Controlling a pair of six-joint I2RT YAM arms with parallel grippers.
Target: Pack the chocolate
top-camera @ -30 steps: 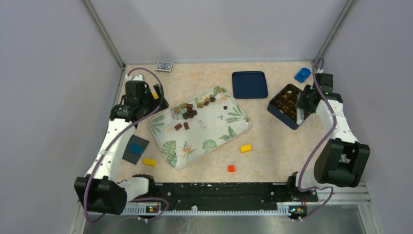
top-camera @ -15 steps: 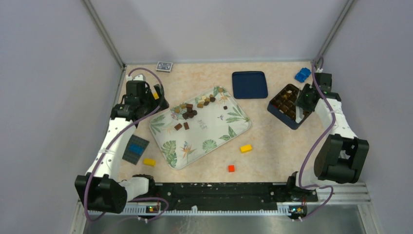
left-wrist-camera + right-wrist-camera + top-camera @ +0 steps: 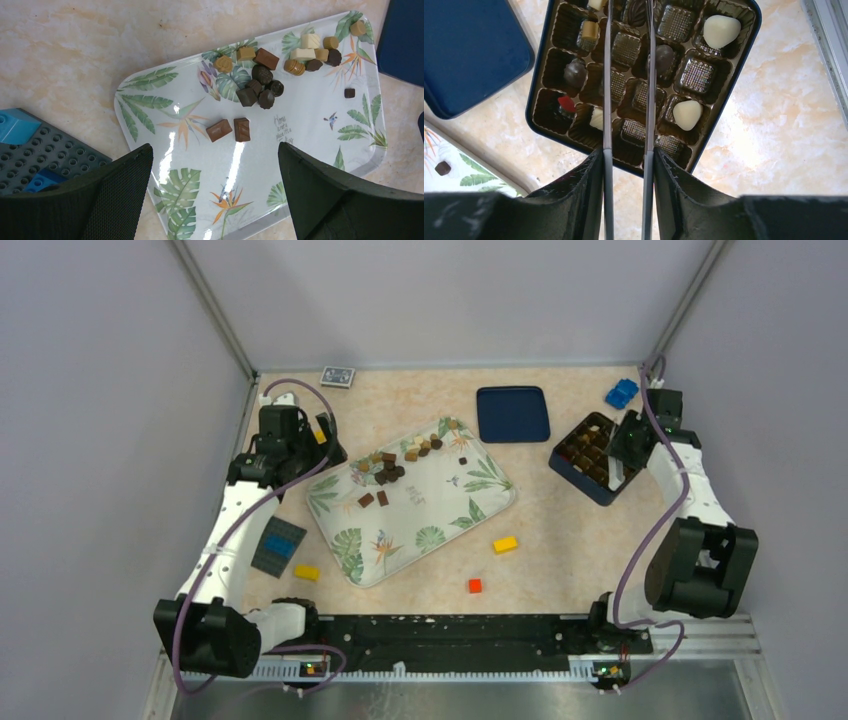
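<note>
Several small dark, light brown and cream chocolate pieces [image 3: 390, 468] lie on the far-left part of a leaf-patterned tray [image 3: 440, 520]. They also show in the left wrist view [image 3: 260, 87]. My left gripper [image 3: 325, 445] hangs open and empty above the tray's left end [image 3: 215, 146]. A dark blue chocolate box [image 3: 590, 455] stands at the right, with a few pieces in its cells [image 3: 687, 114]. My right gripper [image 3: 625, 445] is above the box [image 3: 628, 152], shut on thin metal tweezers [image 3: 607, 100]. The tweezers reach over the box; their tips are out of view.
The blue box lid [image 3: 512, 413] lies between tray and box. A blue brick [image 3: 621, 392] sits far right. A yellow brick [image 3: 505, 544] and a red brick [image 3: 474, 585] lie in front of the tray. A grey baseplate [image 3: 278, 546] and another yellow brick [image 3: 306, 572] lie at left.
My right arm has shifted slightly toward the far side over the box. The left arm and the chocolates have not moved.
</note>
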